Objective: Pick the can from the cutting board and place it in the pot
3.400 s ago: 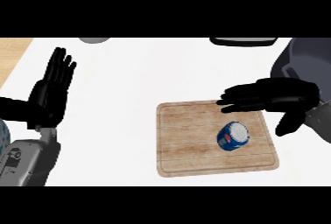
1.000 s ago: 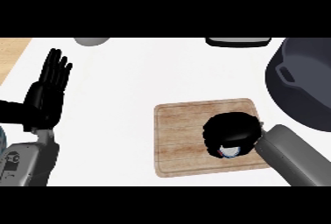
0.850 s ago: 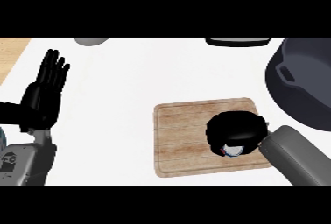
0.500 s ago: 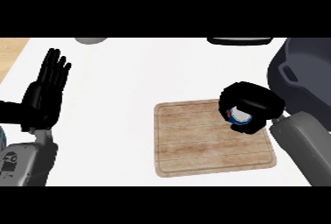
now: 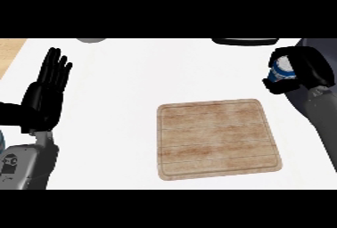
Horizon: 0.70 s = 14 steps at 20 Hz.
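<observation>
A blue and white can [image 5: 282, 71] hangs in the air near the right edge, well above and to the right of the wooden cutting board [image 5: 216, 138]. My right hand [image 5: 306, 70] is shut on the can, fingers curled round its side. The board's top is bare. The dark grey pot [image 5: 324, 46] shows only as a sliver at the upper right, mostly hidden behind my right hand and forearm. At the left edge my left hand [image 5: 45, 95] rests open, fingers pointing up.
A grey round object [image 5: 91, 40] peeks in at the top left, and a dark flat object [image 5: 245, 41] at the top right. The white counter [image 5: 145, 80] stretches between the board and my left hand. A wooden strip [image 5: 10, 49] borders the counter's far left.
My right hand closed on the can on the board, lifted it, and carried it up and to the right towards the pot. The left hand stayed put.
</observation>
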{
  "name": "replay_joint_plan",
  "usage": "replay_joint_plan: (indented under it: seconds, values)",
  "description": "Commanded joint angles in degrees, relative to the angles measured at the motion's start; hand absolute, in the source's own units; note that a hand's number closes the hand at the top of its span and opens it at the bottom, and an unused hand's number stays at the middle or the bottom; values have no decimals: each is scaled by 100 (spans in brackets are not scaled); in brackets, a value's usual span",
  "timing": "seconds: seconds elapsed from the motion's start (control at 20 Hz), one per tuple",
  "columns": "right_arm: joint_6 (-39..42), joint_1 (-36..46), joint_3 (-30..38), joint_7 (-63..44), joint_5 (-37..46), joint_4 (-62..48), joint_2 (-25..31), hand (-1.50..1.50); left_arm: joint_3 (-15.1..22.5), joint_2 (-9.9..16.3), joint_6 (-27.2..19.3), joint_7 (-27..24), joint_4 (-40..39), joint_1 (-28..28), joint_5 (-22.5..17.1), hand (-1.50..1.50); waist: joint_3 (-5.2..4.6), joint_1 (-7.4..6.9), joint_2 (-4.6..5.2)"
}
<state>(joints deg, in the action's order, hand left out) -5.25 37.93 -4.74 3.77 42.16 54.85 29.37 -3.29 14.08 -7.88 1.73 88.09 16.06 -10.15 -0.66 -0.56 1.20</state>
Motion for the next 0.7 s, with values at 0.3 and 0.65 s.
replay_joint_plan:
  seconds: [0.3,0.65]
  values:
    - [-1890,1204,792,-4296,1785,-787,369,150,214,-104,92,27,24,191,16,0,-14,-377,22]
    - [-1761,2046,446,-7336,3593,-1658,85,150,294,-144,95,-28,-97,133,110,0,33,-423,0]
